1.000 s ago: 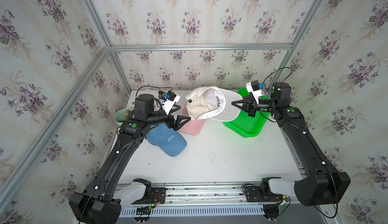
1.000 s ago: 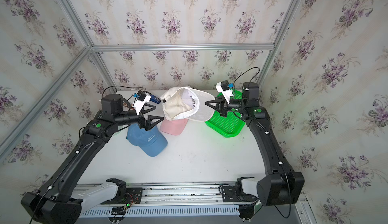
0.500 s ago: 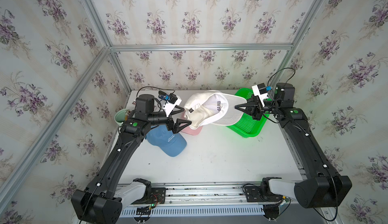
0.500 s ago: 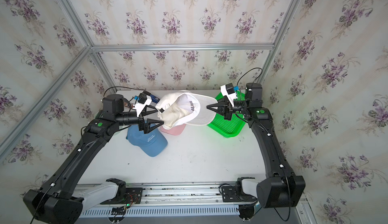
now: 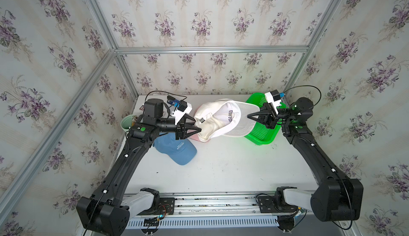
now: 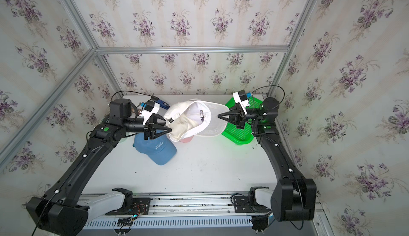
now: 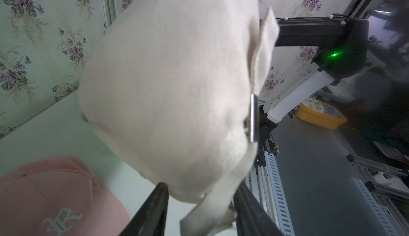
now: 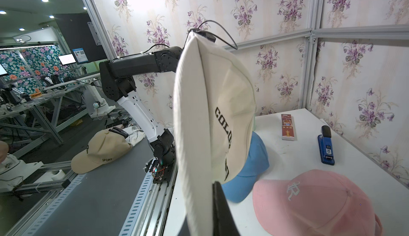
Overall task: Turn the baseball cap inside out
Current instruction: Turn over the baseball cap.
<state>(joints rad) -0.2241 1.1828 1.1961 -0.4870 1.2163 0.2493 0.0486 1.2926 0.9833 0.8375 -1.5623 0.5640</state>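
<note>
**Bimanual cell, near to far.** Count: 2 arms, 2 grippers, 4 caps (3 inside the cell, 1 outside), 1 basket, 1 cup, 1 stapler, 1 red box. Outside the cell, in front of the rail (image 5: 199,204), 1 beige cap (image 8: 101,150) lies on a grey surface, seen only in the R wrist view. Past the rail, the front half of the white table (image 5: 232,168) lies bare btwn the 2 arms; this is the widest free room. The blue cap (image 5: 174,148) rests L of ctr with its brim toward the front, partly under the L arm and well apart from the table's front edge. Behind it the pink cap (image 8: 314,204) sits on the table, mostly hidden in both top views under the white cap (image 5: 221,119). That white cap is the task's thing; it hangs in the air btwn the 2 grippers, over the rear half of the table. L gripper (image 5: 198,125): jaws part-way apart, straddling the crown's rear edge beside the strap buckle. Fabric lies btwn the fingers (image 7: 152,206), but whether they pinch it cannot be told. R gripper (image 5: 249,115): jaws clenched on the brim's edge. The brim overlaps the L rim of the green basket (image 5: 262,133) in both top views. The basket fills the rear R corner, close to the R table edge. The green cup (image 5: 124,123) stands at the L table edge beside the L arm. Farthest, near the back wall, lie the stapler (image 8: 326,146) and the red box (image 8: 287,124), apart from each other.
</note>
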